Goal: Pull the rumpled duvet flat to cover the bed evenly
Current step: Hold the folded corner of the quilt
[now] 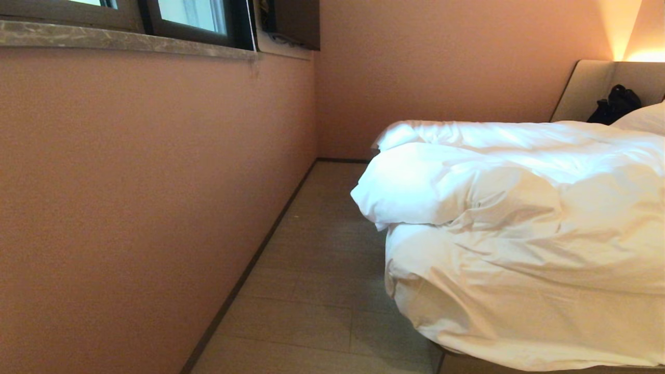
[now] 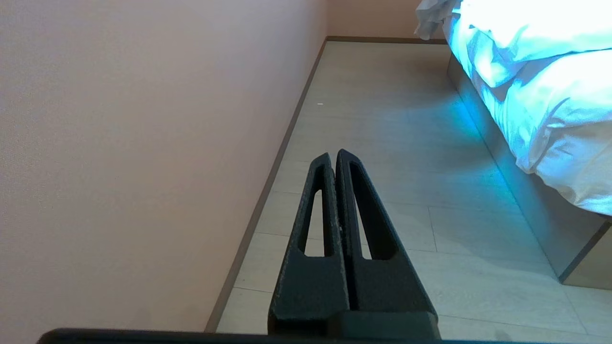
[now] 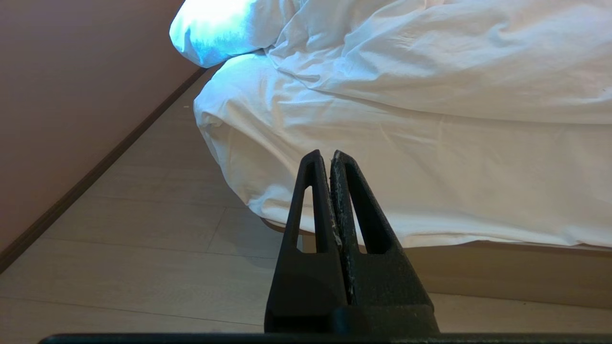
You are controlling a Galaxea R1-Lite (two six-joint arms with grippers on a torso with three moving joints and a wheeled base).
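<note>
Head view: one rumpled duvet (image 1: 519, 208) is heaped at 3 o'clock on one bed (image 1: 592, 88); one pillow (image 1: 644, 118) at 2 o'clock. Left wrist view: left tool (image 2: 333, 155) clenched, empty, above the floor (image 2: 382, 143); duvet at 2 o'clock. Right wrist view: right tool (image 3: 324, 155) clenched, empty, pointing at the duvet's hanging edge.

A: Where is light coming from?
B: A lamp (image 1: 636, 49) is glowing warm top right; daylight is glaring off the duvet (image 1: 467, 150).
A: Any colour fault?
B: Cyan blooming is overexposing it in the left wrist view.
</note>
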